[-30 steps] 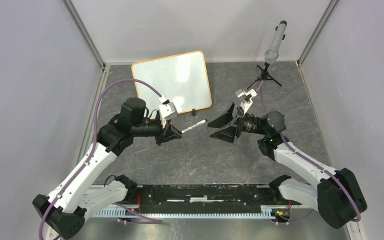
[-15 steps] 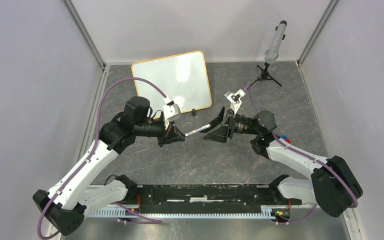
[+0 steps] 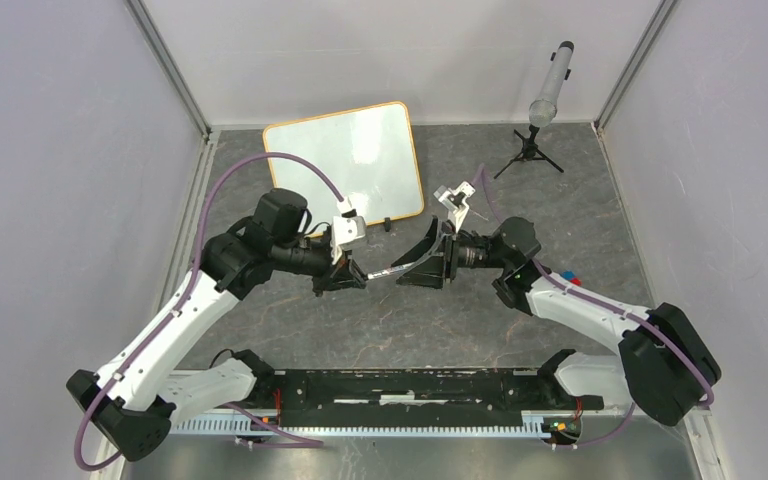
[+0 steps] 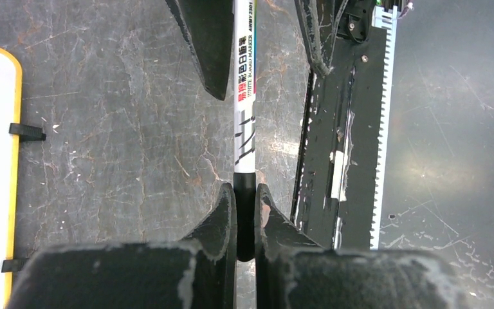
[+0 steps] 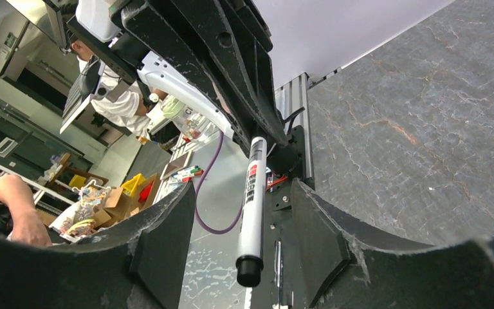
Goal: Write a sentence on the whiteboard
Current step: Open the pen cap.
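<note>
Left gripper [image 4: 244, 193] clenched on whiteboard marker [image 4: 245, 116] end, just off whiteboard [image 3: 310, 160] clip edge; marker's long axis runs into right gripper [image 5: 241, 190], spread wide, straddling free end.

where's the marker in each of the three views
Top external: the marker is near the middle, spanning from the left gripper to the right gripper.
Left wrist: it runs straight up the centre, its dark end pinched at the bottom.
Right wrist: it is in the centre, black end nearest the camera, between spread fingers.
Shared landmark: the left gripper, shut on the marker's end.
</note>
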Tool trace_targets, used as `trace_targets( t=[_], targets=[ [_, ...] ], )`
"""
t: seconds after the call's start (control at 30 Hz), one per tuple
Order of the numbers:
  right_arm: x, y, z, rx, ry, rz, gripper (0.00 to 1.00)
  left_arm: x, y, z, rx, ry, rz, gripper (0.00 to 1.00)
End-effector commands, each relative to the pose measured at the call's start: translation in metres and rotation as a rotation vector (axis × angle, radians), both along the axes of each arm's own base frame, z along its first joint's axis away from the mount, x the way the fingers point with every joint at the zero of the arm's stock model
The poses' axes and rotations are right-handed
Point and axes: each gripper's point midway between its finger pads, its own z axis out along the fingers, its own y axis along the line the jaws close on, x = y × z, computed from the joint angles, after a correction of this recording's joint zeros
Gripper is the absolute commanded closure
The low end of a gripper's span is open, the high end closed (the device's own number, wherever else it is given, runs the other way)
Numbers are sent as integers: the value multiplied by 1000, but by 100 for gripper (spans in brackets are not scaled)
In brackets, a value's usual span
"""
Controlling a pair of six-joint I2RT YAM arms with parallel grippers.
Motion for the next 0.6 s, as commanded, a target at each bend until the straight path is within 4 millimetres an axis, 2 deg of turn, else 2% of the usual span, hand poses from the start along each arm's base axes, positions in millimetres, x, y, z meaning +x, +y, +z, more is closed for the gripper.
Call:
trace_targets(
  t=[0.0,0.1,0.33,0.57],
  targets=[
    [1,6,14,19,-64,10,37,-2,-2,10,-5,-54,-48,98],
    [-2,8,13,16,-58,22,35,-2,-2,8,1,-55,-53,98],
    [-6,14,11,10,-56,46,41,-2,-4,7,6,-57,-63,98],
    [-6,19,7,-7,-58,54,42,-4,-5,1,33,-53,-75,98]
  ],
)
